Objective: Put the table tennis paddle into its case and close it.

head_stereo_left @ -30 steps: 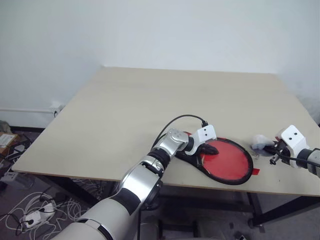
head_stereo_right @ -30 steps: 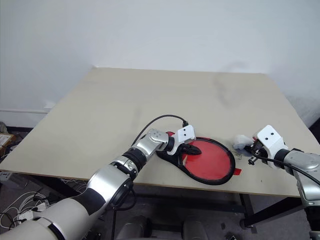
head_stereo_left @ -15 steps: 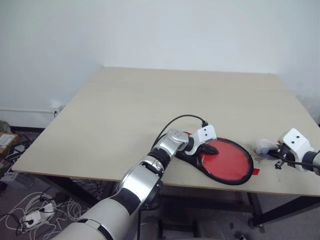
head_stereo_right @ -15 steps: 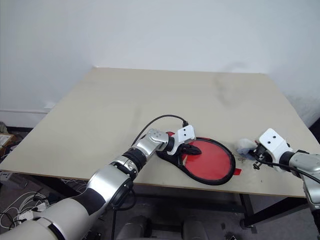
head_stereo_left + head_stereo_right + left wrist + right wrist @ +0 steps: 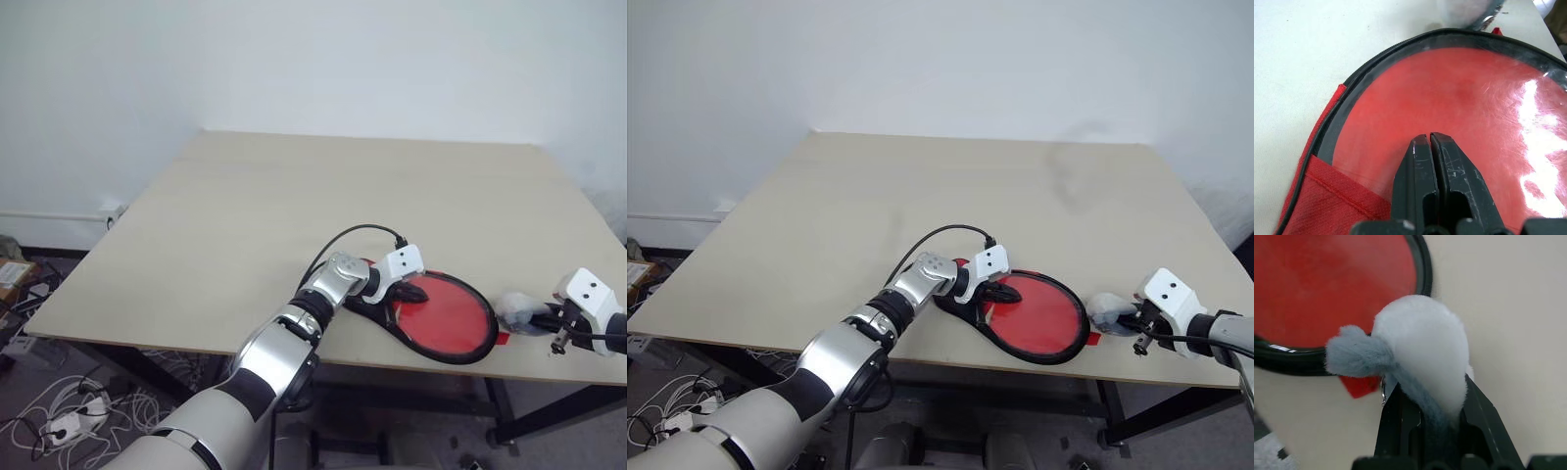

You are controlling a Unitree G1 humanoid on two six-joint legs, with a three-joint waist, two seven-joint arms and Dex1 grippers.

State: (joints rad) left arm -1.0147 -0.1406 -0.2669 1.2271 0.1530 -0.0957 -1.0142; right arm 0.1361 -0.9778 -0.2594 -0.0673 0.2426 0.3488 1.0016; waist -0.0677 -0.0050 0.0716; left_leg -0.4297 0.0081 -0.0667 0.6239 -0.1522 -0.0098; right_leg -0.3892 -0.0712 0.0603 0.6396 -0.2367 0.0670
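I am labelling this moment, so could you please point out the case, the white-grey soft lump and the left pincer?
case (image 5: 451,311), left eye view, red clear panel.
white-grey soft lump (image 5: 1422,345), right wrist view, white fluffy body.
left pincer (image 5: 1430,142), left wrist view, between the shut fingertips.

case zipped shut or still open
Cannot tell for certain. The case lies flat, its black zipper rim unbroken along the visible edge in the left wrist view; the handle end sits hidden under the shut left gripper.

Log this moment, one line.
left end effector: shut, on case | right end effector: shut on white-grey plush charm | table
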